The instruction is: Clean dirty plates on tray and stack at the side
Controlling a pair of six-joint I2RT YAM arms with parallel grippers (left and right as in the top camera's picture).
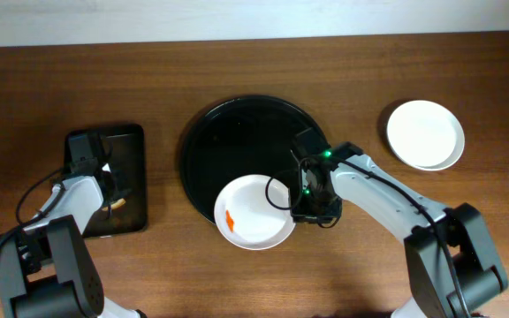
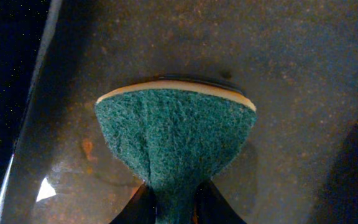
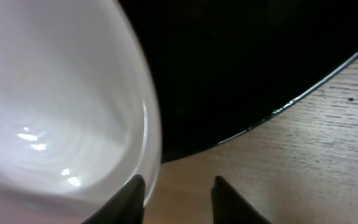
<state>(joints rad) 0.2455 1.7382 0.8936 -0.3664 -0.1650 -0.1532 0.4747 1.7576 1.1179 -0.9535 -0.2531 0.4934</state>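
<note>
A white plate (image 1: 254, 212) with an orange smear (image 1: 230, 220) lies at the front of the round black tray (image 1: 237, 132), overlapping its front rim. My right gripper (image 1: 312, 210) is low at the plate's right edge. In the right wrist view it (image 3: 179, 186) is open, with one finger at the plate's rim (image 3: 55, 112) and the other over the wood beside the tray (image 3: 241, 62). My left gripper (image 2: 176, 205) is shut on a green sponge (image 2: 176, 130), pressed on the rectangular black tray (image 2: 291, 62).
A clean white plate (image 1: 425, 134) lies on the table at the far right; I cannot tell whether another is under it. The rectangular black tray (image 1: 126, 146) is at the left, with my left arm (image 1: 104, 181) over it. Bare wooden table (image 3: 303, 162) lies in front.
</note>
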